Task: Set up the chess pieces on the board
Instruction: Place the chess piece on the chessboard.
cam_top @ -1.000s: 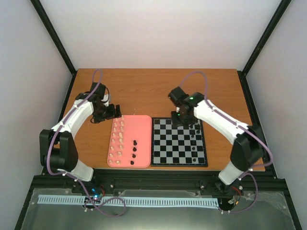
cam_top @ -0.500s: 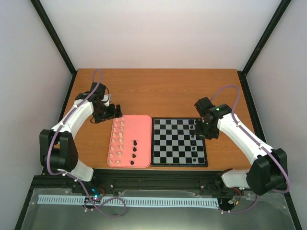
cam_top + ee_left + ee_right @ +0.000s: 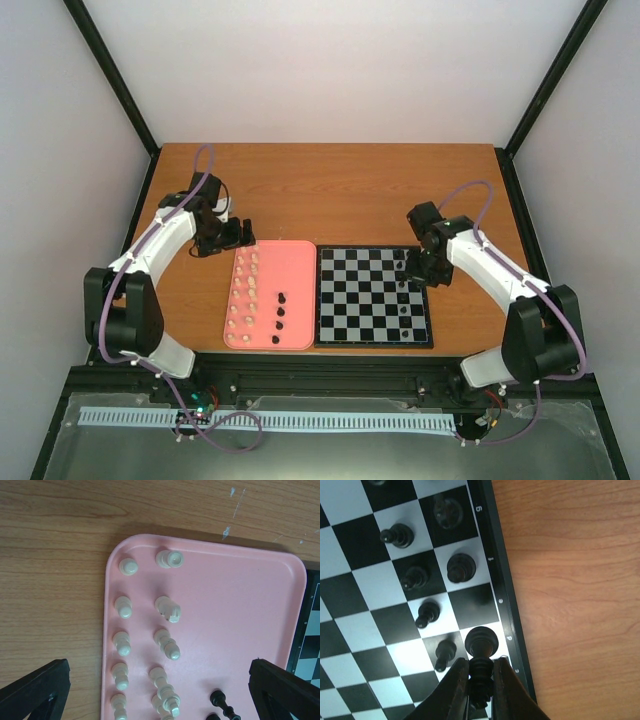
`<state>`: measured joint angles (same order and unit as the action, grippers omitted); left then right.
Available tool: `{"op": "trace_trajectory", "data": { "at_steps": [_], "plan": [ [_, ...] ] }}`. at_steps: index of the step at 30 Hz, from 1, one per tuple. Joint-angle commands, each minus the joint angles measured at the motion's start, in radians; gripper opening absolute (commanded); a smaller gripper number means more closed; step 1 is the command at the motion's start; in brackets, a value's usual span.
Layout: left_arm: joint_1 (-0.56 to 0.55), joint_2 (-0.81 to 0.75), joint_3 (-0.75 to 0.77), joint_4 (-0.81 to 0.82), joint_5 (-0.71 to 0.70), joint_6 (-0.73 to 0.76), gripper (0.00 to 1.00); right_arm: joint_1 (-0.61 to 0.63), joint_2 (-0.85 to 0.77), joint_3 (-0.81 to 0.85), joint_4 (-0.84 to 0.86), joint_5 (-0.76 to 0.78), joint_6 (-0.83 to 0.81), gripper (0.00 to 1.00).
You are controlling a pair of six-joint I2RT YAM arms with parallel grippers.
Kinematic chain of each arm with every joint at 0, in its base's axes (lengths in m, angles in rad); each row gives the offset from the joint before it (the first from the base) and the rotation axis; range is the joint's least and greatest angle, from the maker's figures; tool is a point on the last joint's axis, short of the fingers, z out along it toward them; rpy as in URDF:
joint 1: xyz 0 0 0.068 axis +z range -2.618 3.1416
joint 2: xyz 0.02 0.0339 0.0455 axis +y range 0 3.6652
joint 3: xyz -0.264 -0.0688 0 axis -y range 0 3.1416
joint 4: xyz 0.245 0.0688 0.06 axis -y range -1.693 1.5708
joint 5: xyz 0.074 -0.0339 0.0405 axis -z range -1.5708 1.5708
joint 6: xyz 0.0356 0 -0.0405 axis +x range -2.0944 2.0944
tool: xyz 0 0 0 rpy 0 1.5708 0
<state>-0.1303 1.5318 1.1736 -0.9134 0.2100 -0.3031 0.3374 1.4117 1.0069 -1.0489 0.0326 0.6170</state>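
The board [image 3: 350, 300] lies right of centre, with several black chess pieces [image 3: 405, 290] along its right side. My right gripper [image 3: 418, 266] hovers at the middle of the board's right edge. In the right wrist view the right gripper [image 3: 481, 680] is shut on a tall black chess piece [image 3: 481, 647] over a white square at the board's edge [image 3: 496, 600]. Black pawns [image 3: 427, 614] and another black piece [image 3: 461, 567] stand close by. My left gripper [image 3: 238, 233] is open above the far end of the pink tray [image 3: 235, 610], nothing between its fingers [image 3: 35, 690].
The pink tray [image 3: 292, 268] lies against the board's left side. It holds two columns of cream-white pieces [image 3: 167, 642] on its left and a few black pieces [image 3: 281, 310] near its middle. Bare wooden table [image 3: 570, 580] borders the board's right edge.
My right gripper has swung from the board's far middle to the middle of its right edge, and is still moving. The left arm has not moved.
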Motion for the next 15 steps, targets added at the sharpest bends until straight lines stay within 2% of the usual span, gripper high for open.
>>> {"op": "trace_trajectory", "data": {
  "at_steps": [1,15],
  "plan": [
    [-0.003,0.009,0.037,0.008,-0.001,-0.005,1.00,-0.018,0.034,-0.018,0.070,0.003,-0.020,0.03],
    [-0.003,0.015,0.034,0.008,-0.007,-0.004,1.00,-0.032,0.115,-0.011,0.115,-0.008,-0.051,0.03]
  ]
}}
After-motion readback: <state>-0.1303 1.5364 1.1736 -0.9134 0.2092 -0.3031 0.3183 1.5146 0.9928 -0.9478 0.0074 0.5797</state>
